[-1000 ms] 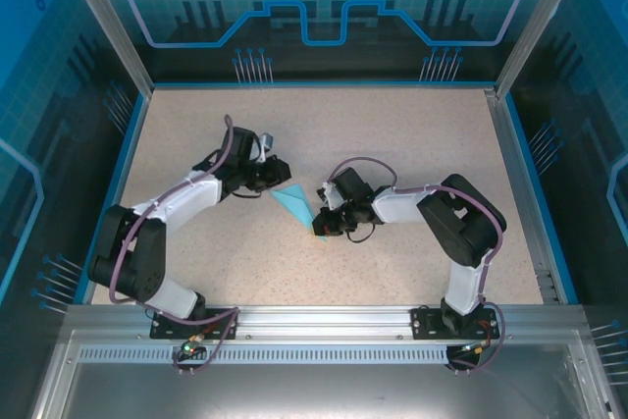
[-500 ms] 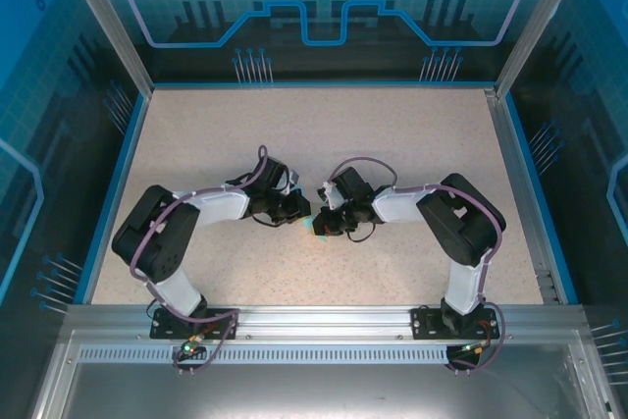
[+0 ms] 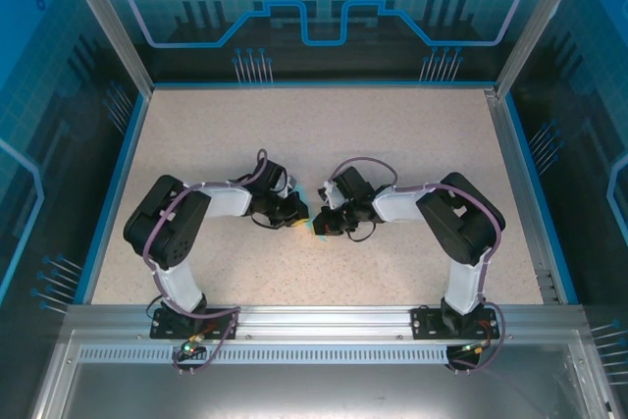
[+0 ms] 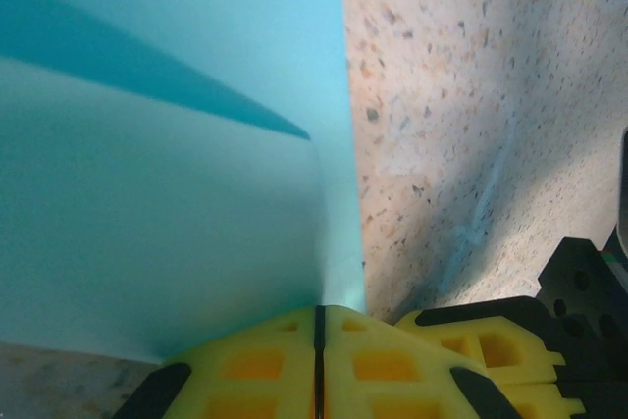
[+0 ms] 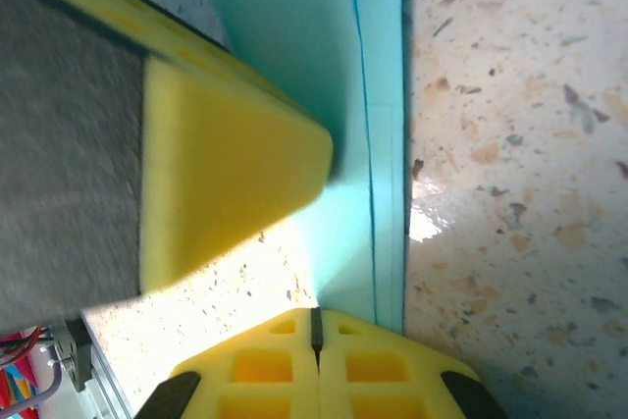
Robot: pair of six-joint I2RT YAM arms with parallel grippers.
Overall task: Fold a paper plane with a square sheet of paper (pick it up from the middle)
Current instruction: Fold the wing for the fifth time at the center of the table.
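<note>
1. The left arm rises from its base at the near edge of the desk. It folds back at a high elbow, and its forearm runs rightward and low toward the middle of the desk.
2. The right arm is posed as a near mirror. Its elbow is raised above its base and its forearm reaches leftward and down.
3. The left gripper and the right gripper meet almost tip to tip. The meeting point is about midway between the desk's left and right edges, slightly closer to the near edge than the far one.
4. The paper is light cyan and lies on the desk directly under both grippers. From above, only a sliver of it shows between them. A crease and stacked layered edges are visible in the wrist views.
5. Left gripper: its yellow fingers are pressed together with no gap. The crease of the paper runs straight to their seam.
6. Right gripper: its yellow fingers are likewise pressed together, with their tips on the paper's layered edge. One finger of the left gripper lies across the paper just beside them.
7. Whether either gripper has the paper nipped between its fingers or only bears down on it cannot be told.
</note>
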